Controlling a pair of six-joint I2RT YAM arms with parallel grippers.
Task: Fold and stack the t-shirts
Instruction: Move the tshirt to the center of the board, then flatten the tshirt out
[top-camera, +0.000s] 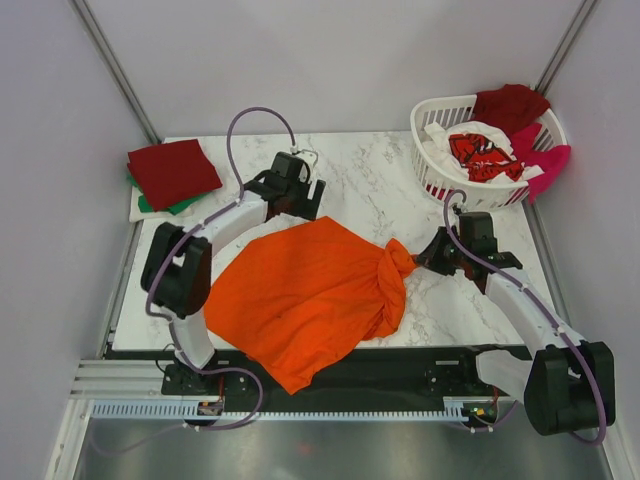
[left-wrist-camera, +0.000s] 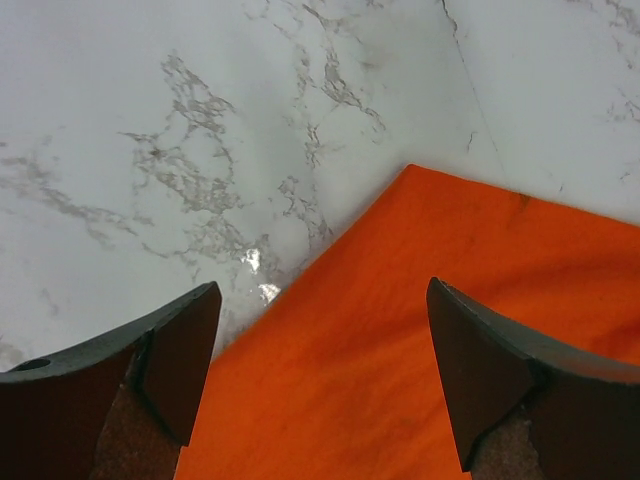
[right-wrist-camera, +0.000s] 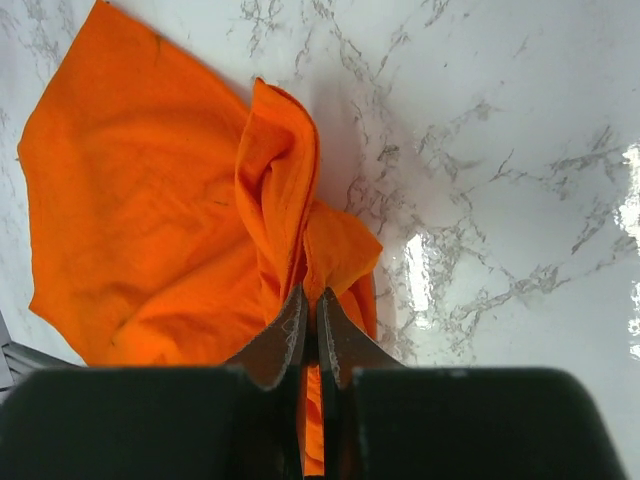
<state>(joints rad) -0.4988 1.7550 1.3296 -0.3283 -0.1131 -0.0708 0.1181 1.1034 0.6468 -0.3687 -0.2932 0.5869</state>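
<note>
progress looks partial to us: a dark red shirt (top-camera: 172, 170) sits folded on a green one (top-camera: 150, 203), far left of the basket (top-camera: 430, 175), which holds more unfolded shirts (top-camera: 485, 150). the orange shirt (top-camera: 310, 290) lies rumpled on the counter (top-camera: 370, 185), near-left of the basket. our right gripper (right-wrist-camera: 310, 310) pinches its bunched edge; our left gripper (left-wrist-camera: 320, 330) is spread wide over its far corner, holding nothing.
</note>
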